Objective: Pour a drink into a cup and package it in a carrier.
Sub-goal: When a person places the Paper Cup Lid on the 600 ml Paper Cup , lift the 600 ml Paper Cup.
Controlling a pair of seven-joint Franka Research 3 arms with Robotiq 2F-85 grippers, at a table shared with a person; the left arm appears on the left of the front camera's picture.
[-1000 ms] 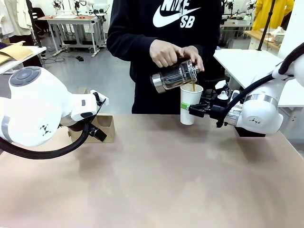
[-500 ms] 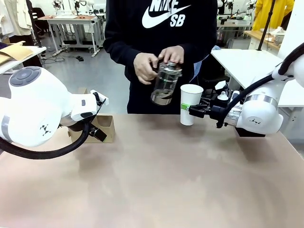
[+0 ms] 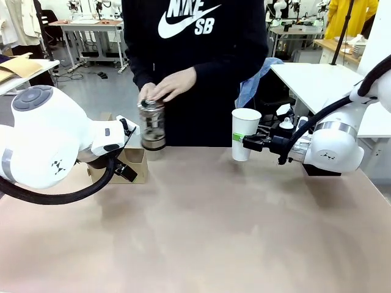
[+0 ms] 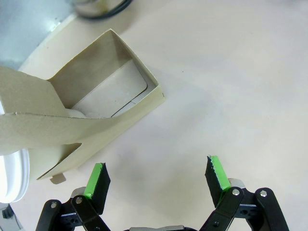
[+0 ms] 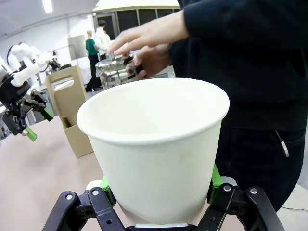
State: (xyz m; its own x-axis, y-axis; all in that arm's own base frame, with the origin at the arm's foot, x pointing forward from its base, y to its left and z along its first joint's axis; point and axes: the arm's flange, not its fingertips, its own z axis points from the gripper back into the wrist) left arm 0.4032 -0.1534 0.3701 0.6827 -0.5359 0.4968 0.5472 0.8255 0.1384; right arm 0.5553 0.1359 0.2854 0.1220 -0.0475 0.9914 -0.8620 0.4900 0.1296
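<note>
Holding firm on our right side: the right gripper (image 3: pixel 247 141) is clamped on the tall white paper cup (image 3: pixel 246 125). The cup stands upright, mouth up, at the far right of the tan table (image 3: pixel 201 232). From the right wrist, the green pads (image 5: pixel 214 180) squeeze the cup low on both sides. The rim sits below the lens, but we cannot see the dark drink inside.

Now the relation that matters. The low brown cardboard carrier (image 3: pixel 133 163) with its upright handle sits well away to the cup's left, just beside our left gripper (image 3: pixel 126 171). That claw is spread wide and empty. In its wrist view the carrier lies up and to the left of the fingers (image 4: pixel 98 180), not between them. So the right arm has the cup and would have to travel left across the table, cup kept vertical, to reach a hole. The left arm is the nearer one for steadying the carrier.

And the change: a second ago the clear glass jug with metal bands (image 3: pixel 152 125) was tipped over the cup, pouring. Now the person's hands (image 3: pixel 168 88) have it upright, well left of the cup and just behind the carrier. Both our claws and the cup have not budged.
</note>
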